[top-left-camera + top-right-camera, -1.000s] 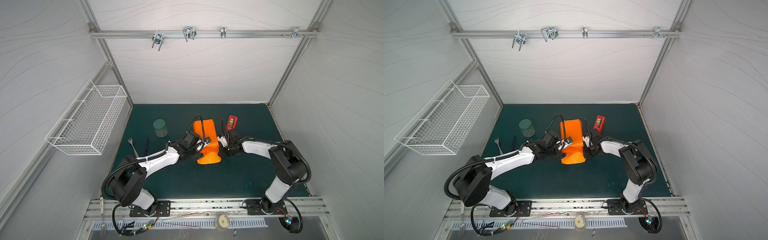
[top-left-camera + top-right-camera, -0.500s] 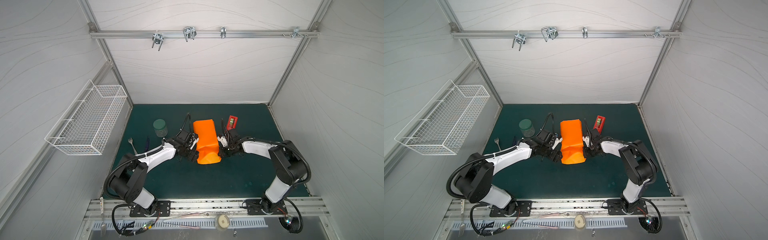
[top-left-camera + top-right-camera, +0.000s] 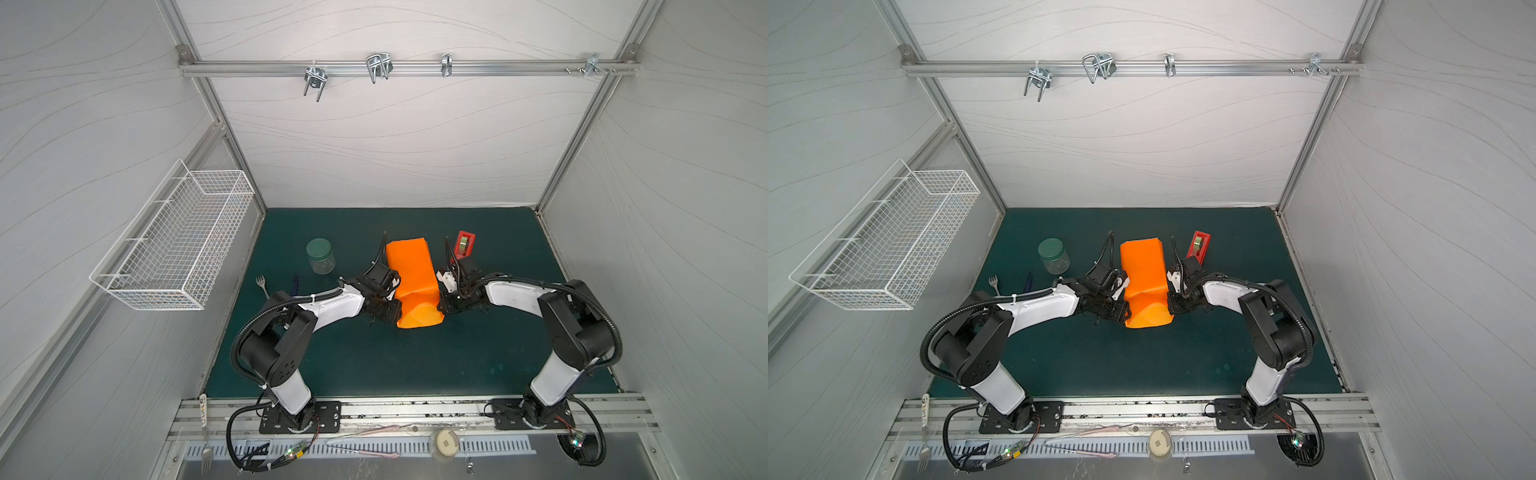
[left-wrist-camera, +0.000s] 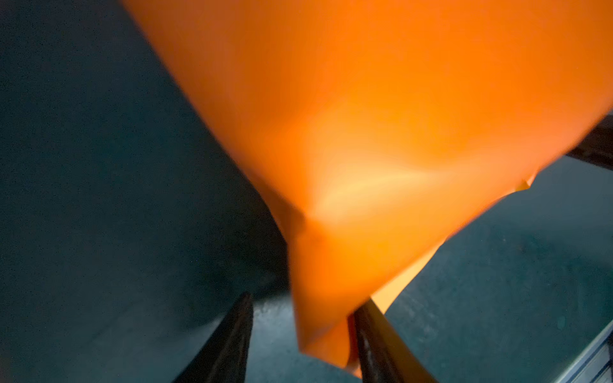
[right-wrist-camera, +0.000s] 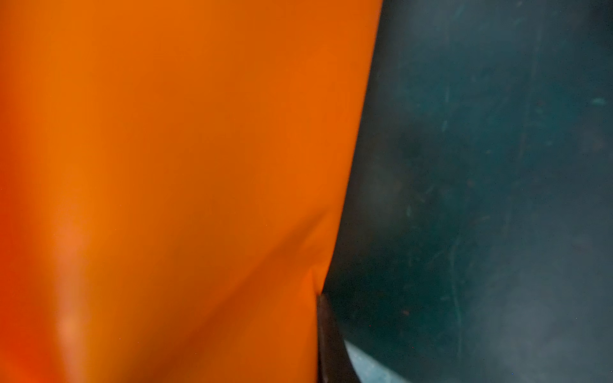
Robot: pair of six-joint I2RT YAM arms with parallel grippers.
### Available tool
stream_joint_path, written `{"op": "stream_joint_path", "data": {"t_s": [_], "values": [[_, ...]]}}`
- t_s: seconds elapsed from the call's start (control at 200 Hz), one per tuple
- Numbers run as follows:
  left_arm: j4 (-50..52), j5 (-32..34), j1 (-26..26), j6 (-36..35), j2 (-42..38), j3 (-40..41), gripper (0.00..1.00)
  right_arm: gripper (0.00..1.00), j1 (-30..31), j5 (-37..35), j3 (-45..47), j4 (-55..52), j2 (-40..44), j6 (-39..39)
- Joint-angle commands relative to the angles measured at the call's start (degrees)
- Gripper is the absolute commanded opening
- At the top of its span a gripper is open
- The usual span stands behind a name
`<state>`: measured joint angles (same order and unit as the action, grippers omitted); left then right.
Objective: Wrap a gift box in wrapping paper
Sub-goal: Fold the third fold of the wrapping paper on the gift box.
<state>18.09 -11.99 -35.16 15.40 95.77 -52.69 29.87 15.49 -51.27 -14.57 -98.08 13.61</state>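
Midway across the green mat (image 3: pixel 415 365), the wrapping paper (image 3: pixel 411 278) lies as a long orange bundle running from the far side toward the near one, with a crumpled dent close to its near end. Both grippers meet it at that near part, one on each flank.

The left gripper (image 4: pixel 303 300) sits against the paper's left side. In the left wrist view its two dark fingers (image 4: pixel 232 338) stand a middling width apart. A folded corner of the sheet hangs between them, lying against one finger while a strip of mat shows between it and the other (so nothing is pinched there).

The right gripper (image 3: pixel 441 304) is at the opposite side, closed on the paper's edge. In the right wrist view, creases in the sheet run to a point at the one finger (image 5: pixel 328 338) that shows.

No view shows the gift box; only orange paper can be seen.

A red tape dispenser (image 3: pixel 465 248) stands just beyond the right gripper, apart from the paper. A green-lidded jar (image 3: pixel 320 255) stands well off to the left.
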Motion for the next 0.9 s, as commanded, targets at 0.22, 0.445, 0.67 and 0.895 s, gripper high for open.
{"op": "stream_joint_path", "data": {"t_s": [0.22,0.445,0.67,0.895], "values": [[-0.73,4.44,-1.2,4.58,4.3,-5.31,0.38,0.06,-0.43,0.65,-0.41,-0.36,-0.35,0.2],[-1.01,7.65,-1.93,4.77,6.26,-5.93,0.31,0.07,-0.43,0.98,-0.49,-0.33,-0.02,0.39],[-1.47,8.07,-1.93,5.56,7.14,-5.74,0.21,0.07,-0.44,0.91,-0.72,-0.46,0.25,0.61],[-1.34,8.12,-1.81,5.73,7.68,-6.21,0.12,0.08,-0.42,0.69,-0.96,-0.73,0.26,0.79]]}}
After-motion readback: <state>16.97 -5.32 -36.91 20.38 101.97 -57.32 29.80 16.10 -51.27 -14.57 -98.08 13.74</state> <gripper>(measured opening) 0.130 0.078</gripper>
